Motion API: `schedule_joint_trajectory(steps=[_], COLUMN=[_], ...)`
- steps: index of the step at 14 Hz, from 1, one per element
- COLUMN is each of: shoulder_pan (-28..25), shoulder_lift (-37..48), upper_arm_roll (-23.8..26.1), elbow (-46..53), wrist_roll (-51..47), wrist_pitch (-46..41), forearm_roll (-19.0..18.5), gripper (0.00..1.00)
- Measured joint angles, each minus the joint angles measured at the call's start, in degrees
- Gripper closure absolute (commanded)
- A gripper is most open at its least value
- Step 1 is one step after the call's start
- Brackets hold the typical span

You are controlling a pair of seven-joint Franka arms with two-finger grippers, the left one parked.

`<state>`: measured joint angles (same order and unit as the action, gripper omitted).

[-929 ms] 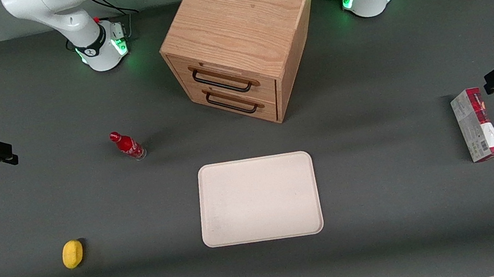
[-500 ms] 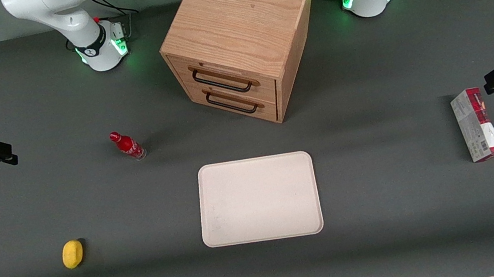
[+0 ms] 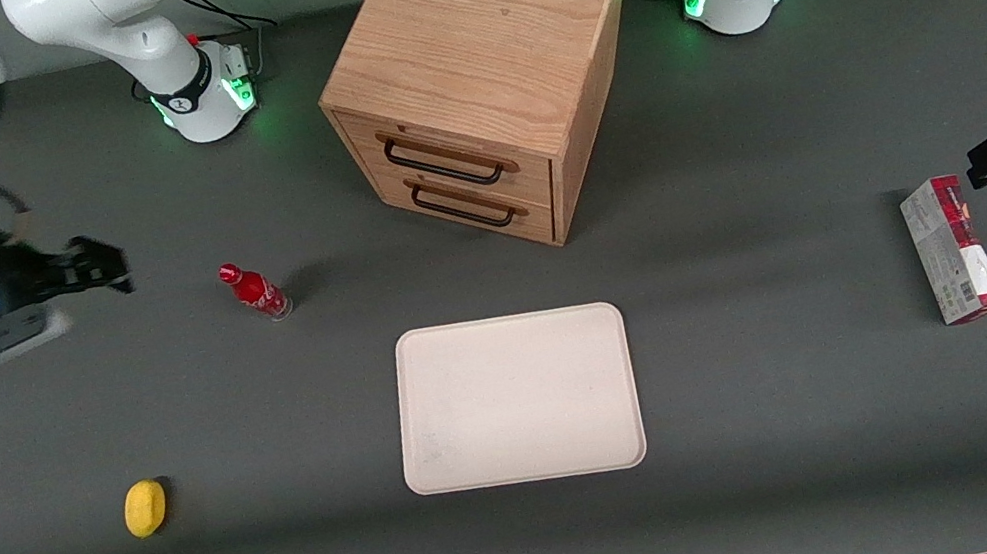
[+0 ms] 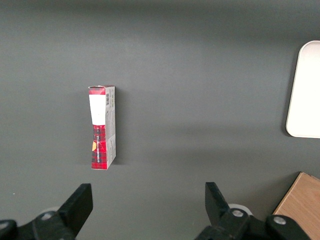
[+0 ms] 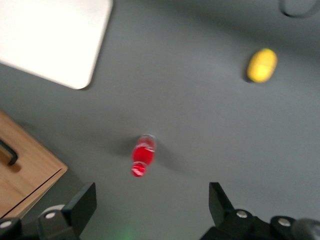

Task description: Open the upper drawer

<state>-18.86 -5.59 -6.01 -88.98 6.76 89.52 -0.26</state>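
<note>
On the dark grey surface (image 3: 795,488) the biggest thing is the cube-shaped wooden cabinet (image 3: 480,25), sitting between the two arm bases. Its upper drawer (image 3: 457,156) is fully shut, front flush with the cabinet face, thin black bar handle (image 3: 443,164) untouched, and the lower drawer (image 3: 466,206) right under it is shut too. So task-wise nothing's done yet: reaching the handle, gripping it and pulling the drawer out are all left.

Next in size, a pale rectangular tray (image 3: 515,400) lies nearer the front camera than the cabinet, nothing on it. Toward the parked arm's end of the surface there's a red and grey carton (image 3: 953,249) lying flat.

The hand (image 3: 108,269) hangs above the surface toward the working arm's end, well apart from the cabinet, holding nothing. In the right wrist view its two fingers (image 5: 85,202) are spread wide with bare surface between them.

Smaller stuff: a little red bottle (image 3: 254,291) stands upright between the hand and the cabinet, so I'd guess the approach needs to clear it. A yellow lemon (image 3: 144,507) sits nearer the front camera, out of the way.
</note>
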Motion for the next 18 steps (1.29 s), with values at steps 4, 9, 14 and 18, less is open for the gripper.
schedule_joint_trajectory(steps=[4, 9, 14, 18], shoulder_pan=[-9.47, -22.79, -29.56, -29.74], shoulder_lift=[-2.19, -4.31, -5.29, -6.75], upper_arm_roll=[0.31, 0.43, 0.45, -0.06], elbow=[0.68, 1.37, 1.70, 1.69], wrist_roll=[-0.17, -0.20, -0.10, 6.51], wrist_pitch=[-0.11, 0.28, 4.26, 6.53], forearm_roll=[2.71, 2.95, 2.96, 6.88], gripper=[0.00, 0.00, 0.00, 0.00])
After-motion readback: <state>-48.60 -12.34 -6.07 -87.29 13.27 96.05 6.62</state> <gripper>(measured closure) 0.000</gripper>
